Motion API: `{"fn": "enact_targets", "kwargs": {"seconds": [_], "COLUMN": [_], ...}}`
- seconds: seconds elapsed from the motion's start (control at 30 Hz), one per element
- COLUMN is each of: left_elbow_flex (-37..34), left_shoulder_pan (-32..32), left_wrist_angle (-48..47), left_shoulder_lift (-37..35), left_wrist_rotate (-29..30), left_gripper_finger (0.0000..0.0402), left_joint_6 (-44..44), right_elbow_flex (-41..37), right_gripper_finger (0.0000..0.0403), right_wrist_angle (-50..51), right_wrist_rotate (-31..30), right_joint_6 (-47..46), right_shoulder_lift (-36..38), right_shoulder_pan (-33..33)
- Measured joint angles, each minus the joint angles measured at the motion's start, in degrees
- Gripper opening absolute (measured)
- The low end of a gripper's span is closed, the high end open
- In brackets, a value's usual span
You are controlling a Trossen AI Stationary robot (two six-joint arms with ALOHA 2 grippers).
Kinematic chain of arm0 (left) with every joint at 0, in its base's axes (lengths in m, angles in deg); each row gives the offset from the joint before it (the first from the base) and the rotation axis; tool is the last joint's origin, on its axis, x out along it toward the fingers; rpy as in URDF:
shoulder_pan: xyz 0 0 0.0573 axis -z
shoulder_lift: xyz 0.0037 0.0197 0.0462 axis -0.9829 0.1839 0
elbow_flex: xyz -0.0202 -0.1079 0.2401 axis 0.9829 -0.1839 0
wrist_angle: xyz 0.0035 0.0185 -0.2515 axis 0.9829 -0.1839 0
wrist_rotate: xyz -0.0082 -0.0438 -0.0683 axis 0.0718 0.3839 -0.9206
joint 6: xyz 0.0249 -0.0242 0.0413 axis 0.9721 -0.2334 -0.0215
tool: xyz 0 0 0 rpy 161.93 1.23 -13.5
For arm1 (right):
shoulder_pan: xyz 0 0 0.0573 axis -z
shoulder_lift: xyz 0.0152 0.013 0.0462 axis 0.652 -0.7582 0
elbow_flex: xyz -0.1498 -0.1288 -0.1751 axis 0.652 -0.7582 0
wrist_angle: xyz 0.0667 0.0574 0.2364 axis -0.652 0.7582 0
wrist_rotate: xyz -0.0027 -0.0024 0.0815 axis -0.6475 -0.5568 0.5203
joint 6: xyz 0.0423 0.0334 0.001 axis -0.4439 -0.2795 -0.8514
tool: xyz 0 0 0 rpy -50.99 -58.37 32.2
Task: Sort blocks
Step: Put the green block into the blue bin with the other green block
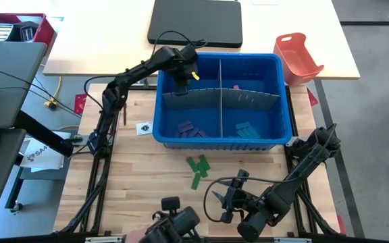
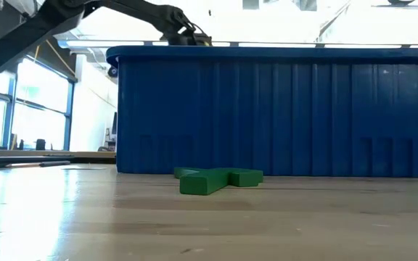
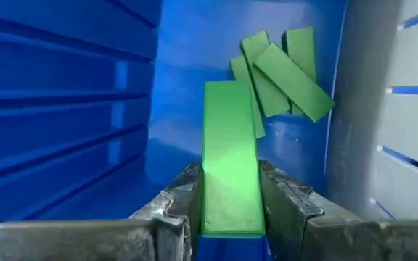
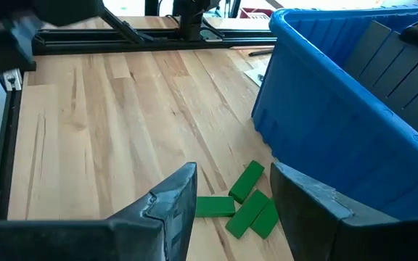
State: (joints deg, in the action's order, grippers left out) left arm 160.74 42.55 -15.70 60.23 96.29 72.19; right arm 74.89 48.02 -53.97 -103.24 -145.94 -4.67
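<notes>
The left claw (image 3: 229, 210) grips a flat green rectangular block (image 3: 229, 156) inside the blue plastic bin's (image 1: 283, 101) far left compartment, above green blocks (image 3: 285, 69) lying by the grey divider (image 3: 358, 109); the right claw (image 4: 231, 199) hangs part open near loose green blocks (image 1: 198, 169) just in front of the bin

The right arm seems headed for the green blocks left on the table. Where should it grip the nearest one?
Judging by pose: the green blocks lie flat, close together, before the blue bin. Right gripper, part open, should descend from above and pinch an outer block across its narrow width, mid-length.
</notes>
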Motion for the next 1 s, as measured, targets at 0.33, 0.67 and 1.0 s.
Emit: {"fn": "enact_targets", "kwargs": {"seconds": [0.33, 0.67, 1.0], "left_elbow_flex": [0.1, 0.0, -0.5], "left_shoulder_pan": [-3.9, -4.2, -3.9], "left_wrist_angle": [1.7, 7.6, 6.0], "left_shoulder_lift": [0.1, 0.4, 4.4], "left_wrist_rotate": [-9.6, -10.8, -11.5], "left_gripper_finger": [0.0096, 0.0096, 0.0096], "left_joint_6": [-25.7, -40.7, -45.6], "right_elbow_flex": [0.0, 0.0, 0.0], "right_gripper_finger": [0.0171, 0.0171, 0.0171], "right_wrist_angle": [0.4, 0.9, 0.8], "right_wrist_rotate": [0.1, 0.1, 0.6], "right_joint_6": [-1.1, -1.2, -1.6], "right_shoulder_lift": [0.0, 0.0, 0.0], "right_shoulder_pan": [0.0, -0.1, 0.0]}}
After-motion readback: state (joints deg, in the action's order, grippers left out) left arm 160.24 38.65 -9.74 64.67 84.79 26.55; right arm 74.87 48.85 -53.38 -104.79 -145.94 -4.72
